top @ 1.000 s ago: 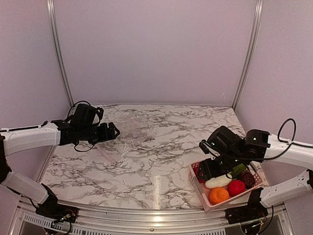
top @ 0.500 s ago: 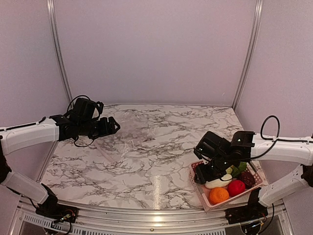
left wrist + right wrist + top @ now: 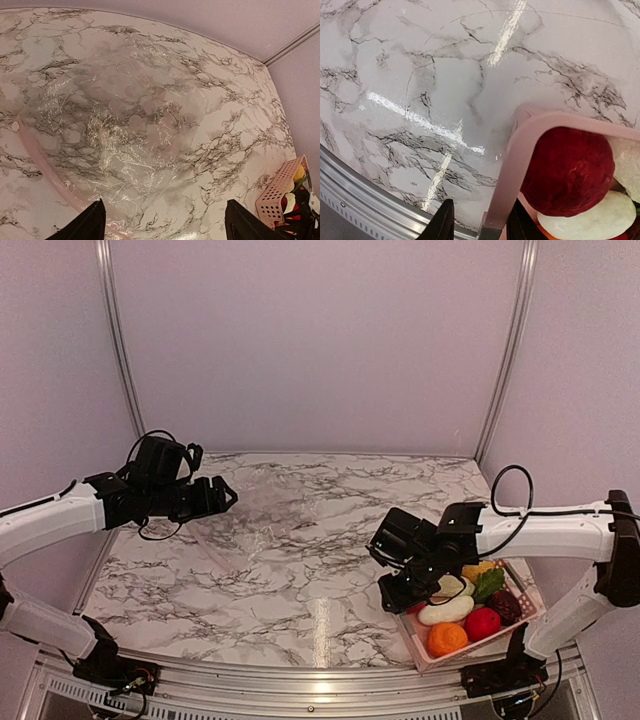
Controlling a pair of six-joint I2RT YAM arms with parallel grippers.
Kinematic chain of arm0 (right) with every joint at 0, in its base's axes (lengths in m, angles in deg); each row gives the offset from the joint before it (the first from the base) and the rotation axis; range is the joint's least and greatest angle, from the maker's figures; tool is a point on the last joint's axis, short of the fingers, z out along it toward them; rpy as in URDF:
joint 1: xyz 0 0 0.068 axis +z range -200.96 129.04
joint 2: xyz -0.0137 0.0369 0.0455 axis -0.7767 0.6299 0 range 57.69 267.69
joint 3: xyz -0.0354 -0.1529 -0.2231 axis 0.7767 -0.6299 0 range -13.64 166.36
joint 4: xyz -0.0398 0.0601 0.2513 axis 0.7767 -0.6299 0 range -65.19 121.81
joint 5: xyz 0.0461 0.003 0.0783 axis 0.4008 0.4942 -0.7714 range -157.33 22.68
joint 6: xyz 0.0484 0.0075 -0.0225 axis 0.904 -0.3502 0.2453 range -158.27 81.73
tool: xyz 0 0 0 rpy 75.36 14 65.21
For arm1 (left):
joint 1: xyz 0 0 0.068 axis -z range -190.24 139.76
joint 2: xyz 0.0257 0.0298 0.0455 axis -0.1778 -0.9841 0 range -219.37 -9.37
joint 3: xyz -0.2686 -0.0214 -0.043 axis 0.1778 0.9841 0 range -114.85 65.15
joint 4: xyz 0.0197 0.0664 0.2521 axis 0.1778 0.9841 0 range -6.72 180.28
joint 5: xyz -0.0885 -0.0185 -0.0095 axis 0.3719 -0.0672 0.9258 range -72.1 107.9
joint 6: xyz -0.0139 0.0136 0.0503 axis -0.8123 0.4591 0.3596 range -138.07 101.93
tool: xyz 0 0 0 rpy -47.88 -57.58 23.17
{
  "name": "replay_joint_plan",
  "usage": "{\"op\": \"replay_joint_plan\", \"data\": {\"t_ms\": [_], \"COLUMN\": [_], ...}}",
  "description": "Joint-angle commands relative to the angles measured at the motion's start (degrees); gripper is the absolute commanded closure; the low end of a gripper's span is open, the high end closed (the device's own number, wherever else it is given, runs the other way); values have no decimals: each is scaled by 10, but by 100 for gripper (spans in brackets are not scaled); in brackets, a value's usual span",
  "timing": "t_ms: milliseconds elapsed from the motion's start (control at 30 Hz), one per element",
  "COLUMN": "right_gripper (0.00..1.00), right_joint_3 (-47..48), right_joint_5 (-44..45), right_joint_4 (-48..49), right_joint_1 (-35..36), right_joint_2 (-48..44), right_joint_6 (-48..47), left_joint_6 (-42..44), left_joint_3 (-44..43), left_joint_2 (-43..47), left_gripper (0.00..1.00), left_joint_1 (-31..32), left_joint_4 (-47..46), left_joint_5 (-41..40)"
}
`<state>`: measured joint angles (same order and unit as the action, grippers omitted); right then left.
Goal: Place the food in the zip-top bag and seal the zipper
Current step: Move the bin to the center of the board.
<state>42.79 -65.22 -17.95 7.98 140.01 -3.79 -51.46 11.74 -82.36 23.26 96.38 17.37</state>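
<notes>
The clear zip-top bag [image 3: 268, 512] lies flat and crinkled on the marble at the back left, and it fills the left wrist view [image 3: 115, 125]. A pale pinkish strip, the zipper [image 3: 44, 160], runs along its left edge. My left gripper [image 3: 222, 497] hovers over the bag's left side, open and empty [image 3: 167, 225]. The food sits in the pink basket [image 3: 412, 632]: an orange [image 3: 447, 639], a red [image 3: 483, 623], a white [image 3: 446, 611], a maroon [image 3: 508, 606], a green leaf [image 3: 489, 583]. My right gripper [image 3: 393, 592] is open, its fingers astride the basket's left wall [image 3: 502, 190], beside a dark red fruit [image 3: 565, 170].
The metal rail of the table's front edge [image 3: 365, 200] runs close under my right gripper. The basket also shows at the lower right of the left wrist view [image 3: 280, 195]. Bare marble [image 3: 300, 590] lies between the bag and the basket.
My right gripper has moved left from above the food to the basket's left wall. My left gripper has drawn back a little to the left. The bag and basket have not moved.
</notes>
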Motion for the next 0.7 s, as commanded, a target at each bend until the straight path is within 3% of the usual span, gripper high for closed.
{"op": "replay_joint_plan", "data": {"t_ms": [0, 300, 400, 667], "right_gripper": [68, 87, 97, 99], "right_joint_3": [38, 75, 83, 77], "right_joint_5": [19, 10, 14, 62], "right_joint_4": [11, 37, 41, 23], "right_joint_1": [6, 8, 8, 8], "right_joint_2": [33, 70, 73, 63], "right_joint_6": [-49, -181, -216, -328], "left_joint_6": [19, 16, 17, 10], "left_joint_3": [-6, 19, 23, 30], "left_joint_2": [28, 60, 57, 34], "left_gripper": [16, 16, 21, 22], "left_joint_1": [2, 2, 2, 2], "left_joint_4": [42, 40, 33, -8], "left_joint_5": [-13, -16, 0, 35]}}
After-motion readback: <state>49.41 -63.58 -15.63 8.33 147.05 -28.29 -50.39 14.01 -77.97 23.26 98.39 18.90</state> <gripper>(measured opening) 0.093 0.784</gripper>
